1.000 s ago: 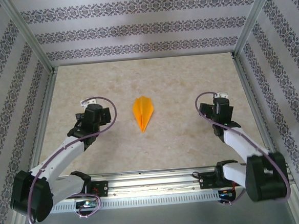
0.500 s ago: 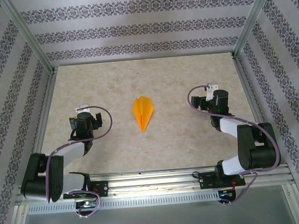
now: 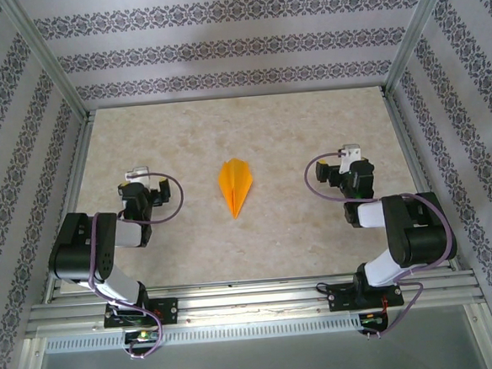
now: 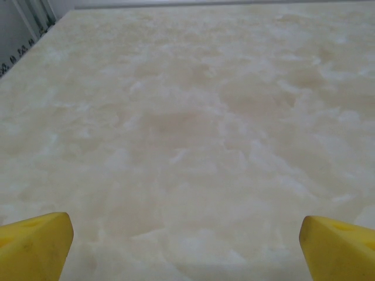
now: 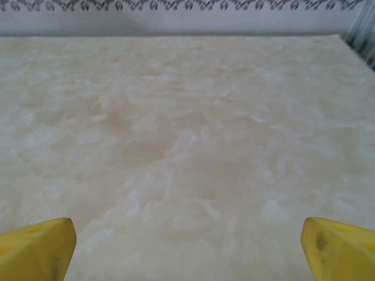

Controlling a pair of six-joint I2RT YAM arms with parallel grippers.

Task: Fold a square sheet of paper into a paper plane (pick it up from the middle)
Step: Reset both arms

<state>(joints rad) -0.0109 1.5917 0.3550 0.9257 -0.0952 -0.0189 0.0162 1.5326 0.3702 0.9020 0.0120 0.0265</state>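
The square sheet of paper now lies folded as a bright orange paper plane (image 3: pixel 236 186) in the middle of the table. Its point faces the near edge and a ridge runs down its centre. My left gripper (image 3: pixel 136 185) rests low to the plane's left, well apart from it. The right gripper (image 3: pixel 347 167) sits about as far off on the plane's right. In the left wrist view my left gripper (image 4: pixel 187 249) is open, its yellow fingertips (image 4: pixel 35 243) wide apart over bare table. In the right wrist view my right gripper (image 5: pixel 187 249) is open too, nothing between its fingertips (image 5: pixel 337 246).
The beige marbled table (image 3: pixel 242 134) is fenced by aluminium posts (image 3: pixel 47 59) and patterned walls (image 3: pixel 228 46) on three sides. Both arms are folded back over their bases by the metal rail (image 3: pixel 254 298) at the near edge.
Both arms have bent into a new pose, the left hand lower than before, grippers staying open. The paper plane has not moved.
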